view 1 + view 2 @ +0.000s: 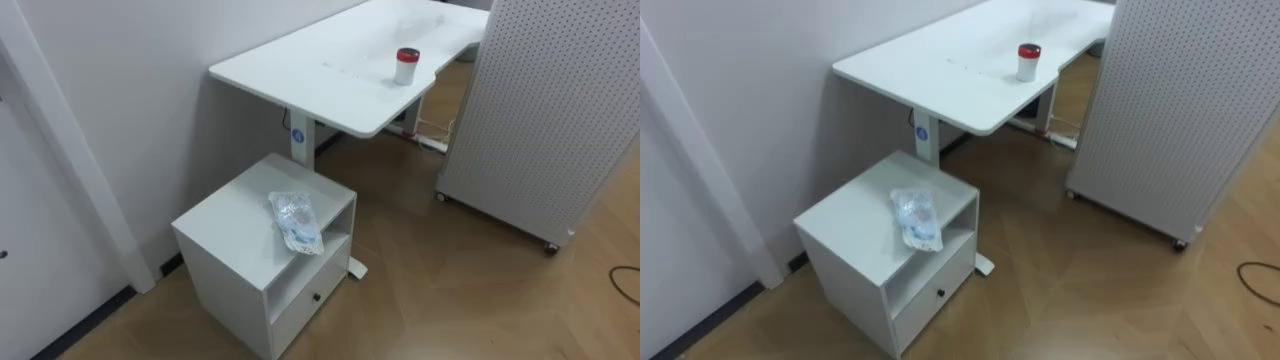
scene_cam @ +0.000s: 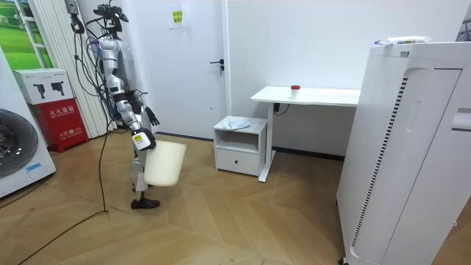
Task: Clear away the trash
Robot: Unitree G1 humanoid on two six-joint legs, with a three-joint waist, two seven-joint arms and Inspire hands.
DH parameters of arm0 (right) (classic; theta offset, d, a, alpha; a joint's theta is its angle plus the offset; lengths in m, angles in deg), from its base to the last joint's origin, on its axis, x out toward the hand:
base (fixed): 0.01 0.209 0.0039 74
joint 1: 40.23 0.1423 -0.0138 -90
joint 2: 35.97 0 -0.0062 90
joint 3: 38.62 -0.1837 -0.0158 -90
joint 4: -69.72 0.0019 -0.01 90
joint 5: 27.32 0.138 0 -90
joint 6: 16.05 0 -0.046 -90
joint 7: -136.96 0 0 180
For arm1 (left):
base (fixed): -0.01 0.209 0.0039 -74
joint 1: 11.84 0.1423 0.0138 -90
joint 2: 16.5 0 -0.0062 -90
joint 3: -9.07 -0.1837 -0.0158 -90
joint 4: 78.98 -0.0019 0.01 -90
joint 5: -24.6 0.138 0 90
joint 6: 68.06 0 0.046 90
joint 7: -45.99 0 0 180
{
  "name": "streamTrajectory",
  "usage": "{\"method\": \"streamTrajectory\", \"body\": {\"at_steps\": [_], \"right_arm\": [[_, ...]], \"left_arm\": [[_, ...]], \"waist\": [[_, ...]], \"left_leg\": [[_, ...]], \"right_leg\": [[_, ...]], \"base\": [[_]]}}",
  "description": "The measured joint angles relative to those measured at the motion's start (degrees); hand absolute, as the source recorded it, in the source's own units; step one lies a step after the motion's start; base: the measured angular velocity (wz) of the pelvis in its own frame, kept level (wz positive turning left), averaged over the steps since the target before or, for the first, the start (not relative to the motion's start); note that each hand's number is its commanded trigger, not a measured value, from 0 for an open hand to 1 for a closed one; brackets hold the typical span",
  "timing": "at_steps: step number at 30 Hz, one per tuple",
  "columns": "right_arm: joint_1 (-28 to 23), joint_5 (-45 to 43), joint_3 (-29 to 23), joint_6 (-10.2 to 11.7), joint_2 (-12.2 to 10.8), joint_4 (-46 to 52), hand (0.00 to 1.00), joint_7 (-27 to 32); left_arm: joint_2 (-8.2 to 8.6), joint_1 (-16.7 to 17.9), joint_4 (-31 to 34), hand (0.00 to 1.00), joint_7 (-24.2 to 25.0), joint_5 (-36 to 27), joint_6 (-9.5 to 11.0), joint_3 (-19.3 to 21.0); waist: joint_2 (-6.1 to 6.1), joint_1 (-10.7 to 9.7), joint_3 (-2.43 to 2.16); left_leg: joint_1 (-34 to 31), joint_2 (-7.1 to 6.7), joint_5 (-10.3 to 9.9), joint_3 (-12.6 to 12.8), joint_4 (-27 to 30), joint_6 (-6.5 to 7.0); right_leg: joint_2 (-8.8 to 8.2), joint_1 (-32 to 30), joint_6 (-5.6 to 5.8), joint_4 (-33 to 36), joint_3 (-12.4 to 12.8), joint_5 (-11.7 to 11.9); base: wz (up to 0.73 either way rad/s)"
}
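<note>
Crumpled clear plastic wrapper [image 1: 296, 221] lay well apart from the robot's hand [image 2: 140, 140], which held a white plastic bin [image 2: 165, 163] by its rim; it was the right hand. The wrapper rested on the low white cabinet [image 1: 225, 235], its long axis slanting toward the front edge.

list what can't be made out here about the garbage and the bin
- wrapper on the cabinet, left eye view: contents too crumpled to tell
- bin, room view: inside hidden by its own wall
- desk, left eye view: far end hidden behind the perforated panel
</note>
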Motion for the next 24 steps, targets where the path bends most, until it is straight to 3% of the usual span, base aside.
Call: {"method": "streamTrajectory", "body": {"at_steps": [11,12,24], "right_arm": [[0.11,-0.26,-0.02,-0.02,-0.02,-0.05,1.0,0.01],[0.1,-0.29,-0.04,-0.02,-0.07,-0.05,1.0,0.0],[0.09,-0.26,-0.12,0.01,-0.37,-0.46,1.0,-0.01]], "left_arm": [[0.25,-0.03,-0.01,0.0,0.17,-0.75,-0.01,1.04],[0.25,-0.04,-0.01,0.0,0.27,-0.72,-0.01,1.07],[0.3,1.15,-0.36,0.0,0.86,-0.57,-0.08,1.6]], "waist": [[0.08,0.14,0.07],[-0.29,0.14,0.33],[-0.4,0.21,0.04]], "left_leg": [[0.07,0.0,0.0,-0.01,0.0,0.0],[0.17,0.01,0.0,-0.02,-0.01,0.0],[0.21,0.0,-0.06,-0.46,-0.27,-0.1]], "right_leg": [[-0.01,0.03,0.0,0.08,0.03,-0.01],[-0.01,-0.09,0.0,0.07,0.04,-0.01],[0.15,0.19,0.01,-0.7,-0.05,-0.02]], "base": [[0.0],[0.0],[0.0]]}}
